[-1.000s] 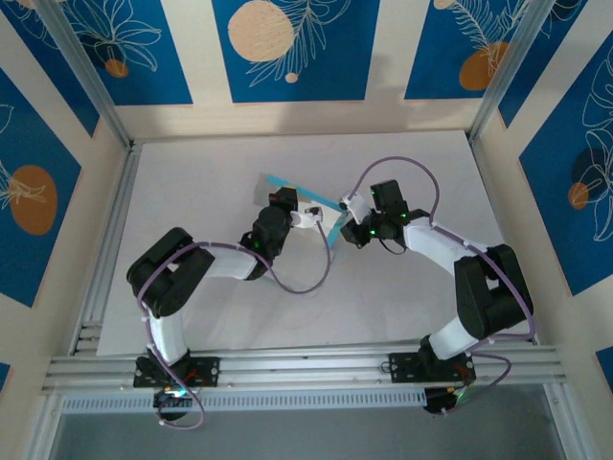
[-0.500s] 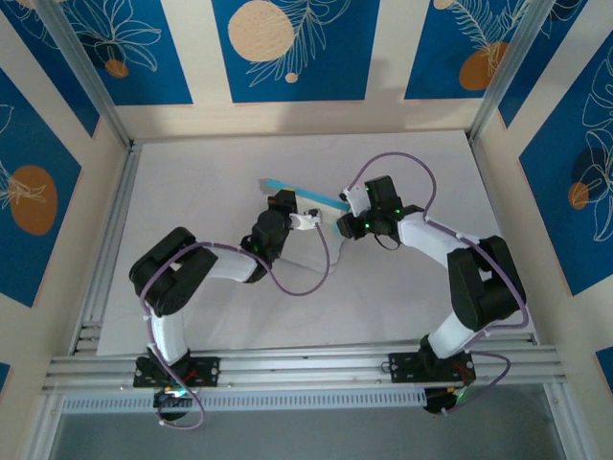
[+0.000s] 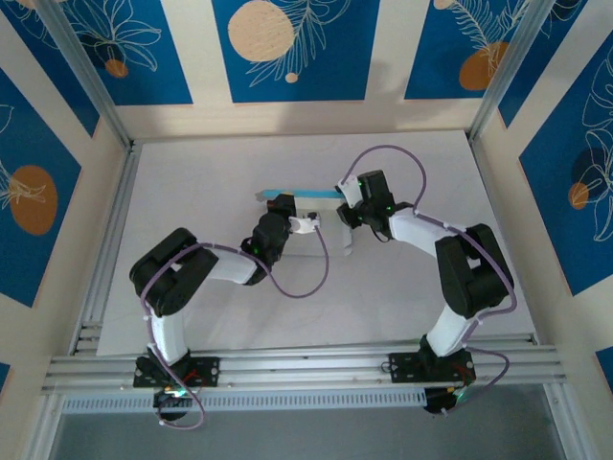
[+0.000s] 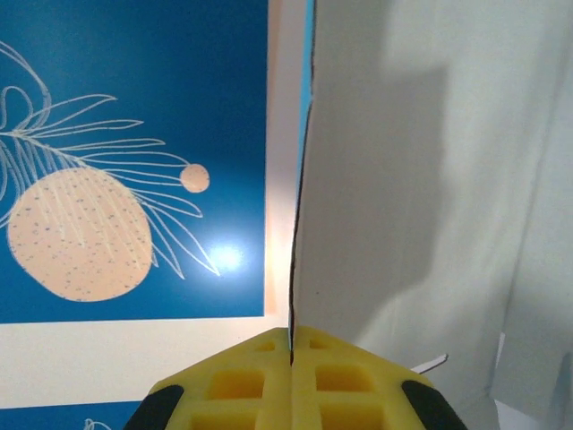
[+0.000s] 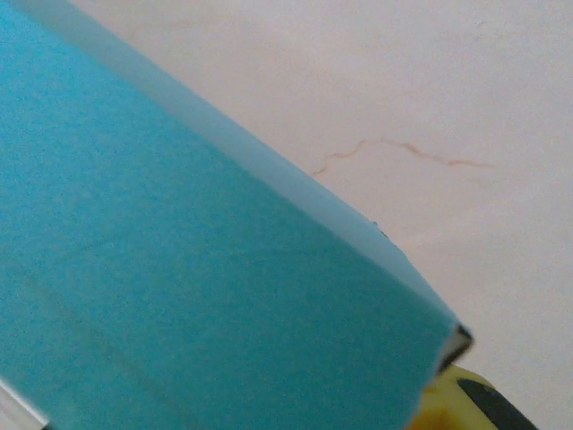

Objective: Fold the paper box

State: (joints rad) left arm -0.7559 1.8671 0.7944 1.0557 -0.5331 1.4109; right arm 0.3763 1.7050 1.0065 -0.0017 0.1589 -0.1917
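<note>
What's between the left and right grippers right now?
The paper box: in the top view its light-blue edge runs from the left gripper, shut on it, across to the right gripper.

You have nothing to read here: no text, label, brand, number or sign can be made out on the paper box or on the blue patterned wall panels.
</note>
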